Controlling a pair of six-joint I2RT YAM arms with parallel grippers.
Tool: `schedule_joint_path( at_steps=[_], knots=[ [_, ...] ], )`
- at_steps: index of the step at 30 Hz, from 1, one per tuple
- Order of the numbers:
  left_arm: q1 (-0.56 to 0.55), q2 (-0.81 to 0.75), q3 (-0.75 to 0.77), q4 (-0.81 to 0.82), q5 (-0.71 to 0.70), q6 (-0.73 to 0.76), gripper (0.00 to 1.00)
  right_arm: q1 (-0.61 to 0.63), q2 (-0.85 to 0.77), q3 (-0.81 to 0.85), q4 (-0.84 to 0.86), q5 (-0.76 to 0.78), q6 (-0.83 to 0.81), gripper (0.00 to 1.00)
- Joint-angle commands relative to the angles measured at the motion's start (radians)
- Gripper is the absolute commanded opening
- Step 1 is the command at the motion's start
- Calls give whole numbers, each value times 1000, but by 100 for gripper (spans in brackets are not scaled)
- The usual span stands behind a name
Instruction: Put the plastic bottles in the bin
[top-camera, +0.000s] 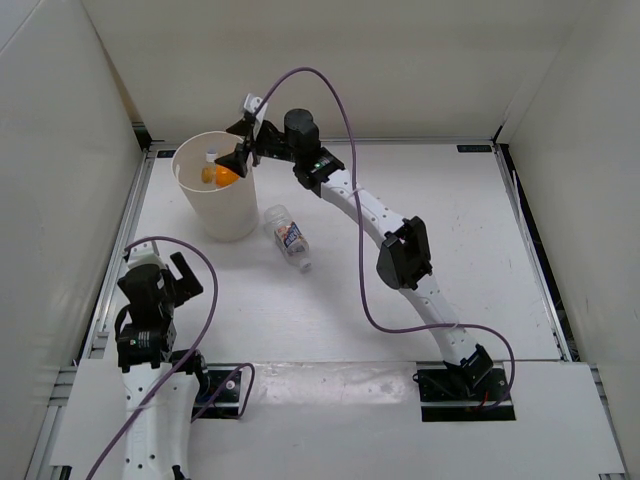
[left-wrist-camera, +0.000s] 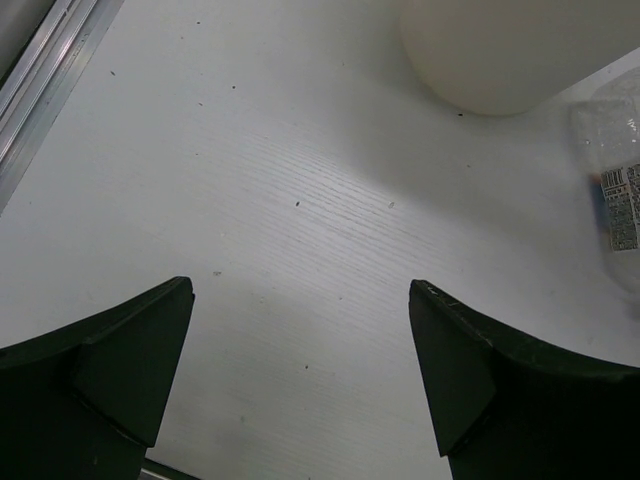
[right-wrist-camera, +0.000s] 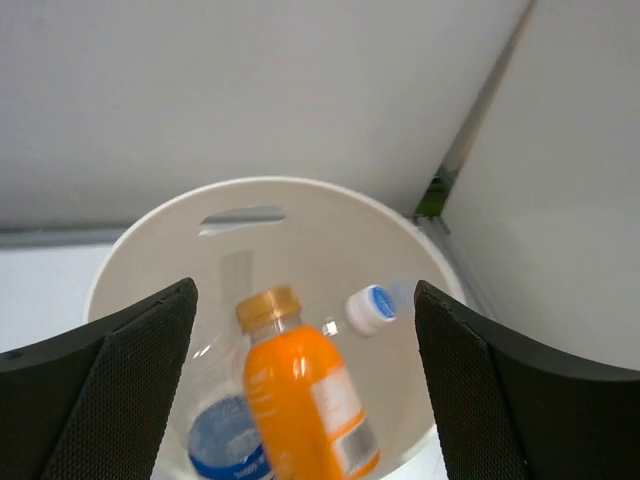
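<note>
The cream-white bin (top-camera: 222, 212) stands at the back left of the table. My right gripper (top-camera: 238, 143) hovers over its mouth, open and empty. In the right wrist view the orange bottle (right-wrist-camera: 300, 400) is inside the bin (right-wrist-camera: 330, 235) below the open gripper (right-wrist-camera: 304, 290), touching neither finger. It rests against the clear blue-label bottle (right-wrist-camera: 225, 450). The orange bottle also shows from above (top-camera: 222, 176). The clear bottle with the dark blue and white label (top-camera: 289, 236) lies on the table just right of the bin. My left gripper (top-camera: 180, 270) is open and empty, near the front left.
In the left wrist view the open gripper (left-wrist-camera: 300, 290) looks at bare table, with the bin's base (left-wrist-camera: 500, 50) ahead and the lying bottle (left-wrist-camera: 615, 170) at the right edge. A metal rail (top-camera: 120, 260) runs along the table's left side. White walls enclose the table.
</note>
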Motion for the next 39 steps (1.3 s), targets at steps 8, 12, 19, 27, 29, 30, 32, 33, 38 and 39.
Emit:
schedule_joint_path(
  at_steps=[8,12,19,27,29,30,32,33,38,39],
  knots=[
    [7,0,1,27,29,5,99,-3,3,154,335,412,59,90],
    [6,1,-1,29,35,8,99,-32,-49,93,317,669,22,90],
    [7,1,-2,35,53,12,99,-109,-200,-175,-31,856,182,89],
    [-5,14,-2,32,58,12,99,-178,-262,-392,-346,480,353,90],
    [-5,12,-1,35,53,10,99,-184,-250,-407,-378,443,364,90],
    [-5,12,-2,33,52,10,99,-192,-247,-406,-410,384,370,90],
    [-5,12,-1,33,52,12,99,-195,-225,-400,-455,247,373,90],
    [-7,15,1,32,52,8,99,-204,-219,-397,-475,148,367,90],
    [-5,9,-2,35,50,10,99,-210,-184,-406,-571,-119,243,90],
    [-5,10,1,33,50,7,99,-207,-164,-398,-578,-120,235,90]
  ],
)
